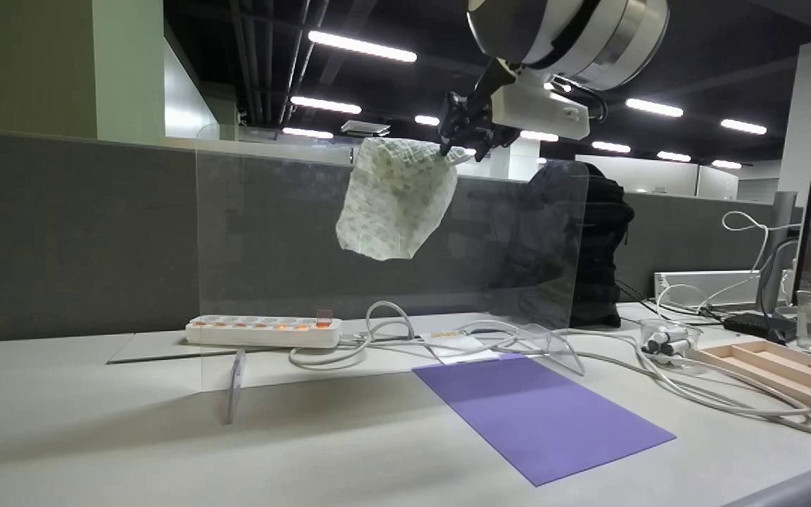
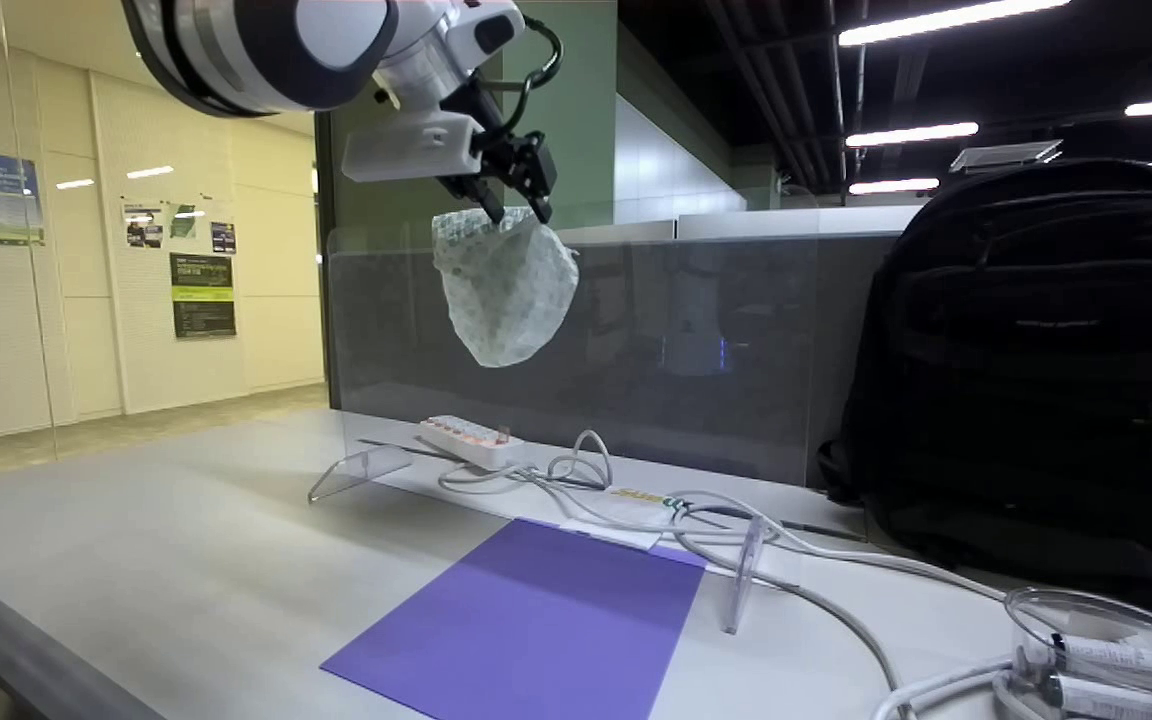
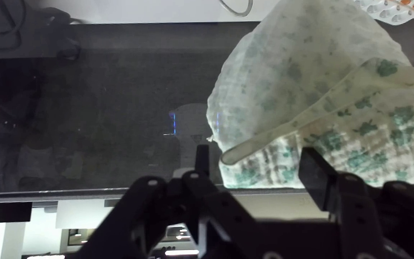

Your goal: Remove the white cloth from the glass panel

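Observation:
The white cloth (image 1: 398, 204) with a green leaf print hangs over the top edge of the clear panel (image 1: 272, 232), in both exterior views (image 2: 506, 290). The panel (image 2: 696, 330) stands upright on clear feet on the table. My gripper (image 1: 462, 153) is at the panel's top edge, at one end of the cloth. In the wrist view the cloth (image 3: 271, 68) fills the right side, with a folded edge slanting across it. My gripper (image 3: 257, 156) is open, with part of the cloth showing between its fingers. Whether the fingertips touch the cloth cannot be told.
A white power strip (image 1: 265, 333) and cables (image 1: 335, 359) lie behind and around the panel. A purple sheet (image 2: 536, 620) lies on the table. A black backpack (image 2: 1046, 390) stands beside the panel. A clear container (image 1: 669, 341) and a wooden tray (image 1: 793, 377) are farther along.

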You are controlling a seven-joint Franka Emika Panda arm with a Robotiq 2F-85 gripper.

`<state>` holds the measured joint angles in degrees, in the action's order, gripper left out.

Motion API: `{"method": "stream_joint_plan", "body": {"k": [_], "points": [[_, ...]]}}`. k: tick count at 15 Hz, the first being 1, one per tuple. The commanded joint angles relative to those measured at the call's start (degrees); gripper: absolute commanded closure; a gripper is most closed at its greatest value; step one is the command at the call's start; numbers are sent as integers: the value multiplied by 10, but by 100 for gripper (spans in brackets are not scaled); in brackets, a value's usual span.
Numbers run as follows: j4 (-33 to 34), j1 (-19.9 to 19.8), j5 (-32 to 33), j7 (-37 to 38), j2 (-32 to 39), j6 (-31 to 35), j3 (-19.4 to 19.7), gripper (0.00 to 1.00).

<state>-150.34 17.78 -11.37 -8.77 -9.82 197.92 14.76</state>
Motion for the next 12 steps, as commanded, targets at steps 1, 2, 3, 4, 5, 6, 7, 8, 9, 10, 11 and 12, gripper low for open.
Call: {"method": "stream_joint_plan", "body": {"k": [1,2,3,4,5,6,7,8,9,10,11,12], "points": [[15,-3,0,3,2,0,3,3],[17,-4,0,3,3,0,3,1],[17,-4,1,4,3,0,4,0],[19,-4,0,4,4,0,4,0],[20,-4,1,4,6,0,4,0],[19,-1,3,6,7,0,7,0],[20,0,3,7,9,0,8,0],[20,2,5,10,11,0,11,0],[20,2,5,10,13,0,12,0],[21,4,6,11,17,-1,15,0],[22,5,7,12,19,-2,17,0],[22,5,6,13,21,-3,18,0]]}}
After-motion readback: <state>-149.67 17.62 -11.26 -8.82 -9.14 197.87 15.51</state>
